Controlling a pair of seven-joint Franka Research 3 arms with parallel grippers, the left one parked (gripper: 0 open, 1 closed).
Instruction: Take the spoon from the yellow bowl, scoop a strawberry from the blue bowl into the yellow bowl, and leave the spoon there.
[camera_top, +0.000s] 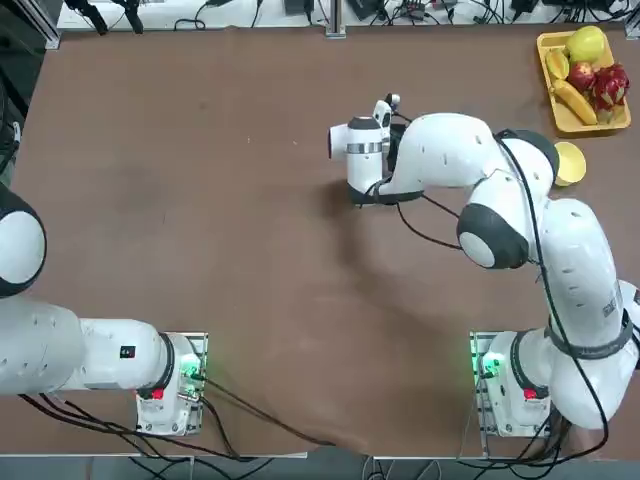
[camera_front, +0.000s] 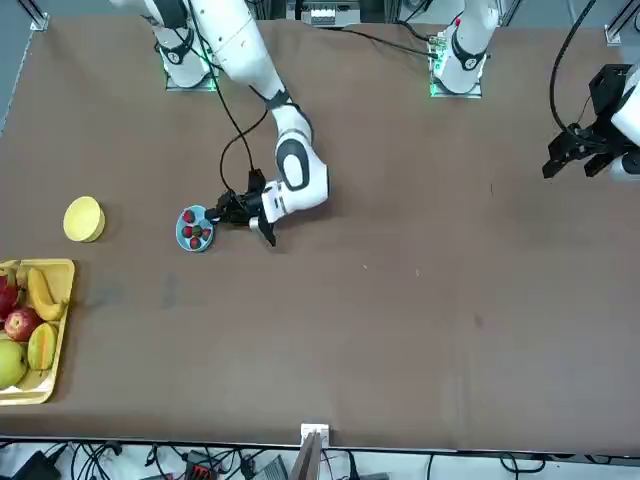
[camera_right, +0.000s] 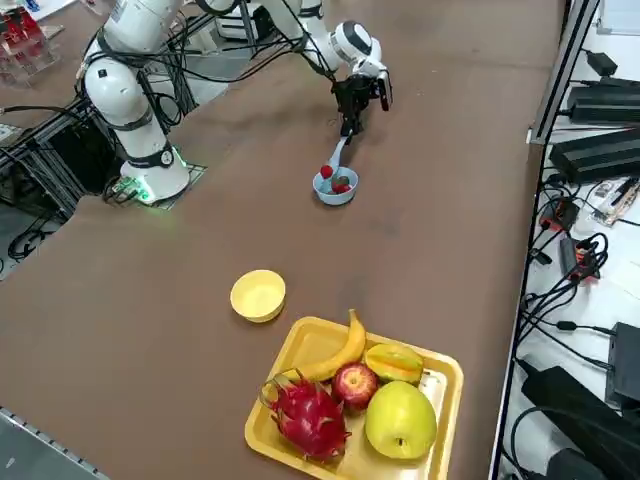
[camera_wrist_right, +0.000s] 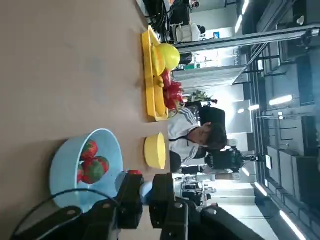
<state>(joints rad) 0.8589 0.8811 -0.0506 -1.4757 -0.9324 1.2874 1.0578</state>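
With a strawberry (camera_right: 337, 188) riding on the spoon (camera_right: 335, 160) that the right tool (camera_wrist_right: 145, 193) grips shut at centre-top of the side view, just above the blue bowl (camera_right: 335, 188), keep the scoop level while carrying toward the yellow bowl (camera_right: 258, 295) lower left on the desk (camera_right: 450, 230).

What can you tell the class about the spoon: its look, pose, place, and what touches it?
The spoon is small, pale bluish-white and looks like plastic. The right gripper is shut on its handle end, holding it slanted down toward the blue bowl. Its scoop end sits at the bowl's rim and carries a red strawberry, lifted above the strawberries left inside. The yellow bowl stands apart, nearer the fruit tray. Whether the spoon touches the rim cannot be told.
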